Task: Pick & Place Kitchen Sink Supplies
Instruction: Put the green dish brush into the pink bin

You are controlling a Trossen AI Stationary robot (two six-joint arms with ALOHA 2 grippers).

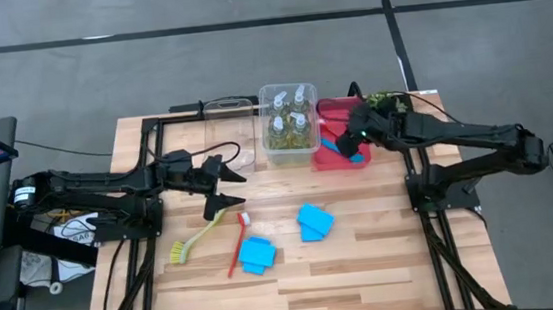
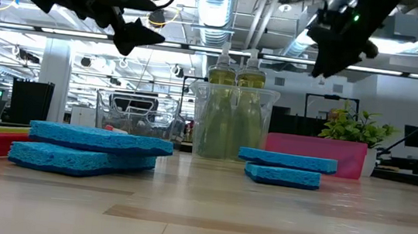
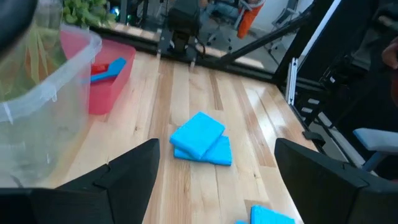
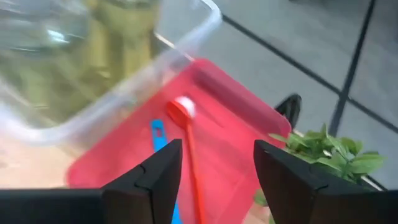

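Observation:
My left gripper point(image 1: 232, 186) hangs open above the table's left half, touching nothing. Below and beside it a yellow-green brush point(image 1: 192, 241) and a red brush point(image 1: 236, 245) lie flat on the wood. Two stacks of blue sponges point(image 1: 257, 255) point(image 1: 315, 222) rest on the table; the left wrist view shows one stack point(image 3: 200, 140) and part of the other. My right gripper point(image 4: 217, 168) is open over the red bin point(image 1: 355, 158), which holds a red brush point(image 4: 189, 146) and a blue brush point(image 4: 158, 134). Several bottles point(image 1: 290, 122) stand in a clear bin point(image 1: 267, 152).
An empty clear bin point(image 1: 231, 129) stands left of the bottle bin at the far edge. A small green plant point(image 1: 384, 98) sits to the right of the red bin, close to my right arm. Bare wood lies near the table's near edge point(image 1: 368, 287).

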